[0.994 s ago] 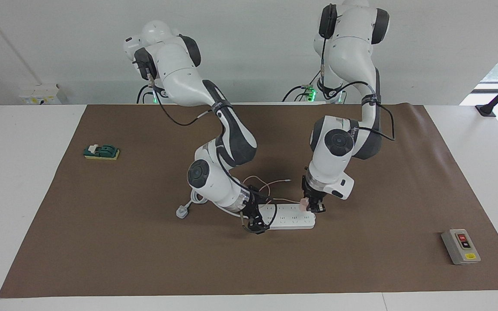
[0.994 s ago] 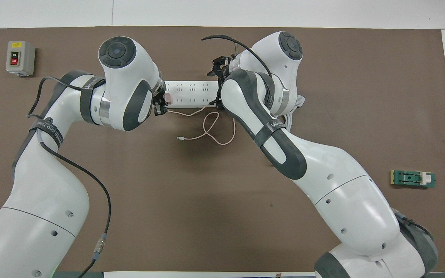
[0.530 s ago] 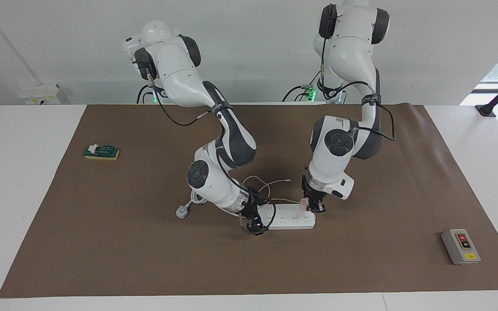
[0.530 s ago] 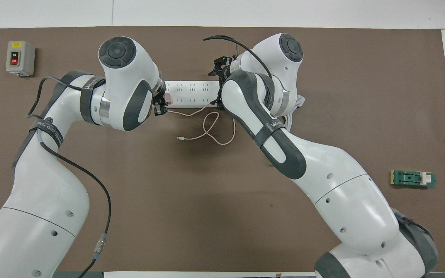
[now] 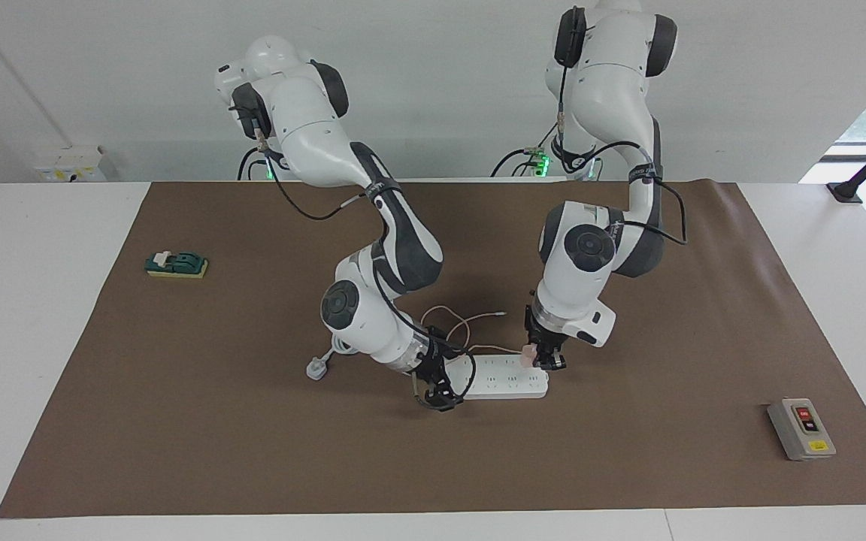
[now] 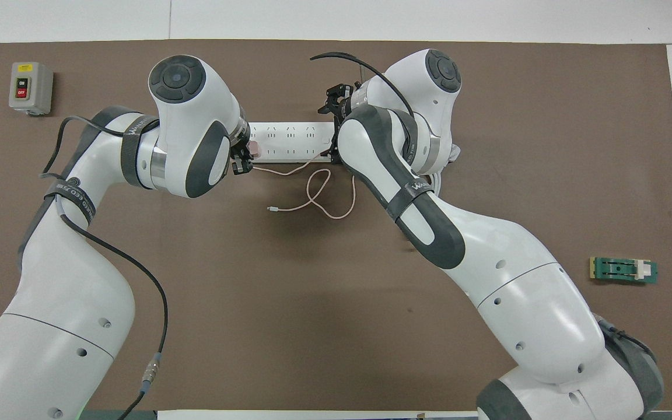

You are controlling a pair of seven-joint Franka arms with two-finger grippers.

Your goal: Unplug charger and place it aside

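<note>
Sitting in the strip (image 5: 504, 377) at the left arm's end, the charger (image 5: 528, 355) is pinched by your left gripper (image 5: 540, 360), its cable (image 6: 312, 192) looping over the mat (image 5: 628, 466) on the side nearer the robots. Your right gripper (image 5: 437, 387) is down at the strip's end toward the right arm; it is spread wide open. Beside that end lies the plug (image 5: 316, 369).

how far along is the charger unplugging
Early. The left gripper is shut on the pink charger, which sits at the power strip, at the strip's end toward the left arm. The right gripper is down at the strip's other end, apparently bracing it. Left: pull the charger free and set it aside on the brown mat.
</note>
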